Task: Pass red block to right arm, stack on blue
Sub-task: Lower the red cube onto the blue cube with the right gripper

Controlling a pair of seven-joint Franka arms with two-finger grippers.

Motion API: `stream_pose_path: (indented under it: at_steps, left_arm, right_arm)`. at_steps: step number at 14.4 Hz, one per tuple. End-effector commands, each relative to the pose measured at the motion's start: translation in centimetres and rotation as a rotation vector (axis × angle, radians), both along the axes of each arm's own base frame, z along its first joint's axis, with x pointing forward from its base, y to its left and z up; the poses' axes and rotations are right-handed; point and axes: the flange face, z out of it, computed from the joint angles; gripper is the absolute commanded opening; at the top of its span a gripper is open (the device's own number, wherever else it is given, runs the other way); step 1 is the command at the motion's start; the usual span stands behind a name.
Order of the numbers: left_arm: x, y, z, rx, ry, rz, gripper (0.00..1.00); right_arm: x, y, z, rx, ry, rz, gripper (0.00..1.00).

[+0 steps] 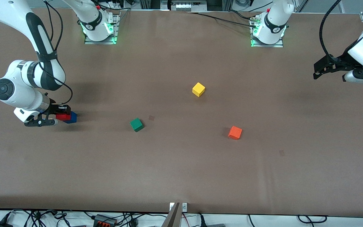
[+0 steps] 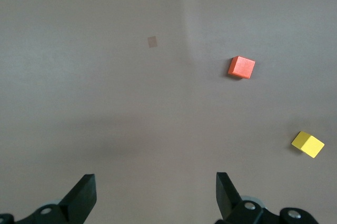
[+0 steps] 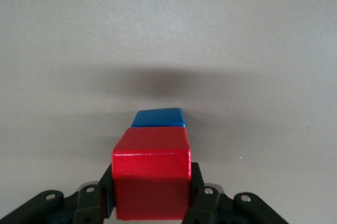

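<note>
A broad brown matte table surface [image 1: 181, 176] filled the scene. On it sat three small matte cubes, well apart from one another. A yellow cube [image 1: 198, 89] sat nearest the middle of the table and farthest from the front camera of the three. A dark green cube [image 1: 136, 125] lay nearer the front camera than the yellow one, toward the right arm's end of the table. An orange cube [image 1: 235, 132] lay nearest the front camera, toward the left arm's end. Two small darker square marks [image 1: 151, 118] showed on the brown surface, one just beside the green cube. Tangled black cables [image 1: 106, 219] ran along the table's near edge.
</note>
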Motion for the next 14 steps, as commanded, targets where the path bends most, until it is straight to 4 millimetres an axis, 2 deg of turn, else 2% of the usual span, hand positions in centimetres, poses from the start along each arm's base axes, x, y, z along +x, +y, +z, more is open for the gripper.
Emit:
stream_pose_path:
  at_steps: [1,6,7,8,9,11,14]
  left_arm:
    - [0.2,0.0,0.5,0.002,0.008,-0.001,1.0]
    - [0.2,-0.1,0.5,0.002,0.006,-0.003,1.0]
    - [0.2,-0.1,0.5,0.002,0.005,-0.003,1.0]
    - [0.3,-0.1,0.5,0.002,0.005,-0.003,1.0]
    - [0.3,-0.1,0.6,0.002,0.003,-0.003,1.0]
    - [0.3,-0.1,0.6,0.002,0.003,-0.003,1.0]
    - [0.3,0.0,0.5,0.002,0.005,0.0,1.0]
  right_arm:
    - [0.5,0.1,0.0,0.018,0.009,0.014,0.0]
    - [0.4,0.0,-0.2,0.019,0.018,0.011,0.0]
    - [0.4,0.0,-0.2,0.019,0.021,0.011,0.22]
    - [0.5,0.0,0.0,0.02,0.025,0.008,0.64]
    - [0.7,0.0,0.4,0.021,0.03,0.011,1.0]
    - [1.2,0.0,1.5,0.024,0.059,0.008,1.0]
    - [2.9,0.1,5.3,0.03,0.11,0.003,1.0]
